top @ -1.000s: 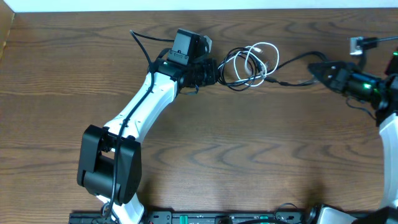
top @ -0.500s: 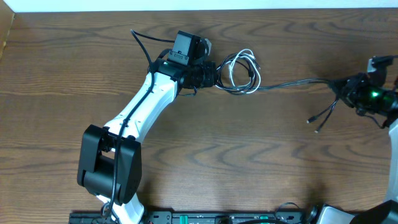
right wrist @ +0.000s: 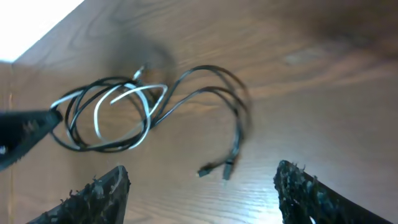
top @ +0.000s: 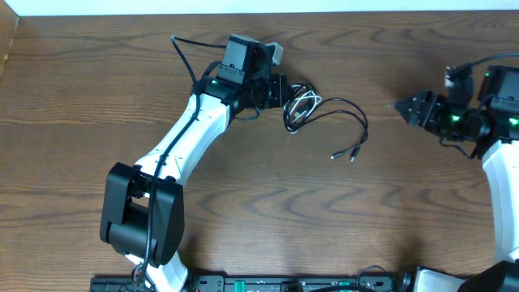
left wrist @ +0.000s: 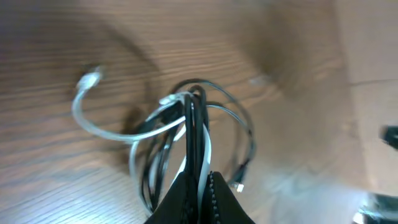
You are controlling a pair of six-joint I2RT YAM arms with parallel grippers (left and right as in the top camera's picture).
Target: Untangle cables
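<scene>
My left gripper [top: 281,91] pinches the cables [top: 298,107] at their coil, near the far edge of the table [top: 243,203]. My right gripper [top: 403,106] stands open, empty, well apart. They look light, limp and slippery, so I'd take the black cord [top: 357,120] near its loose plugs [top: 342,154].

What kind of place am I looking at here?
Probably a robotics lab or test bench: a white robot arm and a second arm stand at a wooden table, with a small tangle of thin cables between them, apparently as practice material.
</scene>
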